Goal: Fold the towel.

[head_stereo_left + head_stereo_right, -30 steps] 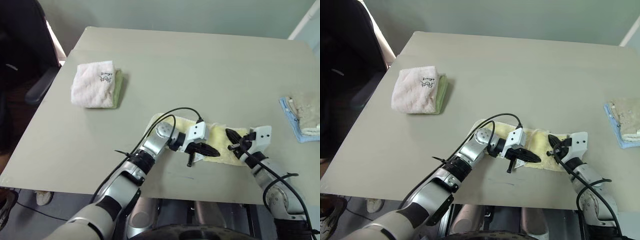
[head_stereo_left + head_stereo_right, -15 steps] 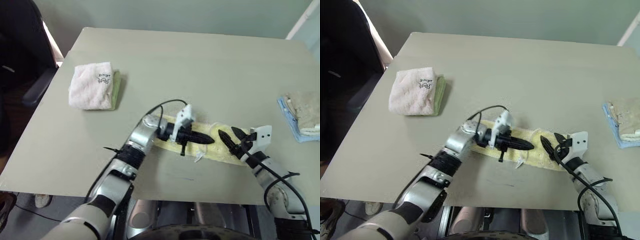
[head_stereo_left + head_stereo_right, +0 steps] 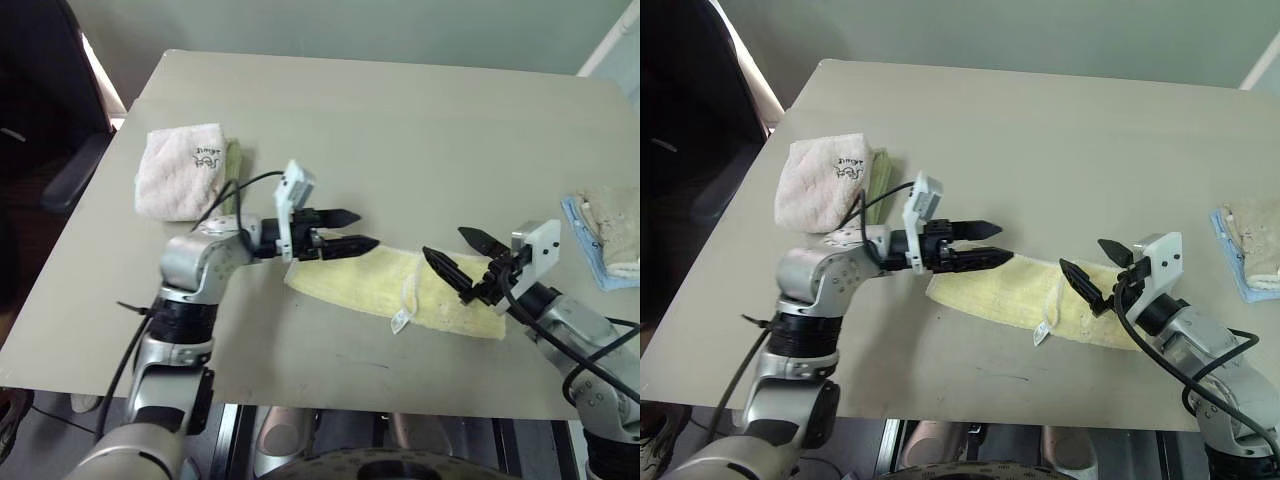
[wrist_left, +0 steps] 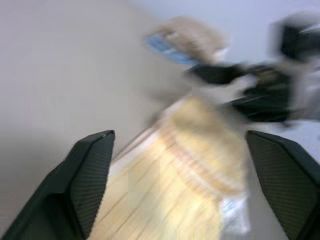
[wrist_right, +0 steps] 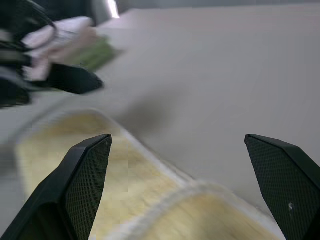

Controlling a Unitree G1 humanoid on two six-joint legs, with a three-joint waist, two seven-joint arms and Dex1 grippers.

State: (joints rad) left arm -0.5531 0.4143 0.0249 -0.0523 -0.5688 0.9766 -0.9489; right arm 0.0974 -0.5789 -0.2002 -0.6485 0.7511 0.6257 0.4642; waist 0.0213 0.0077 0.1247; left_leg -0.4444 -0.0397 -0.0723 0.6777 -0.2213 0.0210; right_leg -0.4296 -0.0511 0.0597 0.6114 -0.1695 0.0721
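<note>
Both hands are spread wide and holding nothing right now. Left hand (image 3: 340,229) hovers just above the left end of the towel (image 3: 400,292), fingers pointing toward the right of the frame, while the right hand (image 3: 459,260) hangs over the right end, pointing back toward the left. Towel's a long pale yellow strip lying flat on the counter (image 3: 400,120), lower middle of the frame, running slightly downhill from left to right, with its little white tag (image 3: 399,320) poking out of the near edge. To me it looks already doubled lengthwise into that narrow band, so I'd guess the next fold is end to end, which would explain one hand parked at each short end. Up in the left of the frame there's a folded pink towel (image 3: 183,170), and at the right edge a beige and blue cloth pile (image 3: 605,232), both well apart from the action.
</note>
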